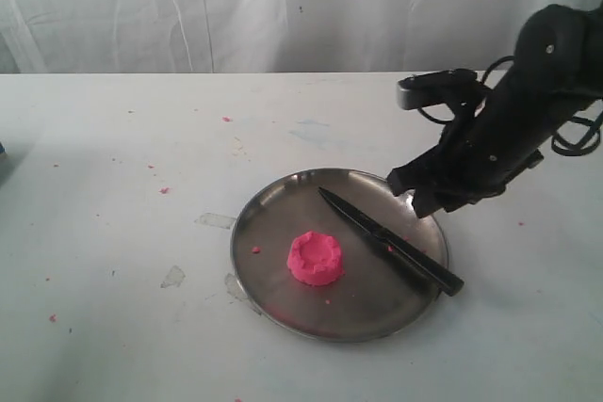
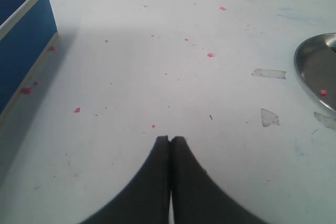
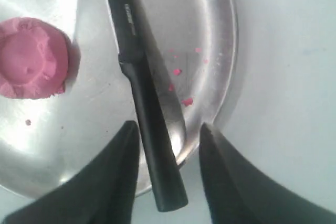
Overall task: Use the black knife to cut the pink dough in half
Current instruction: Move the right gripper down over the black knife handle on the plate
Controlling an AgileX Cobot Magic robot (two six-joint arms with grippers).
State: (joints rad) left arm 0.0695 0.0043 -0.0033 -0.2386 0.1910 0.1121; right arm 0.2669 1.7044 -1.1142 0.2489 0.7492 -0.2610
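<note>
We see the right claw (image 3: 167, 145) spread open above the handle end of the black knife (image 1: 388, 240), its two fingers standing either side of the handle without touching it. The main risk, as we judge it, is a poor grip. The handle overhangs the rim of the steel plate (image 1: 283, 313) and rests on that rim, so if the claw shuts off-centre, the knife could pivot or skid on the smooth metal. It could also slide towards the pink dough (image 1: 315, 257) and dent it before any cut is made. A tilted grip would leave the blade twisted, and the cut would then run unevenly instead of halving the lump.

The knife's long axis runs diagonally across the plate. Its pointed tip lies on the plate's far side, and its handle butt just passes the plate's near-right rim, above the worktop (image 1: 113, 261). The blade lies flat, beside the dough and apart from it.

The dough sits whole near the middle of the plate, on the knife's left, a round puck with a dented top.

The left claw (image 2: 170, 140) is closed on nothing, well away from the plate over bare worktop, with a blue box (image 2: 21, 40) further from the plate still.
</note>
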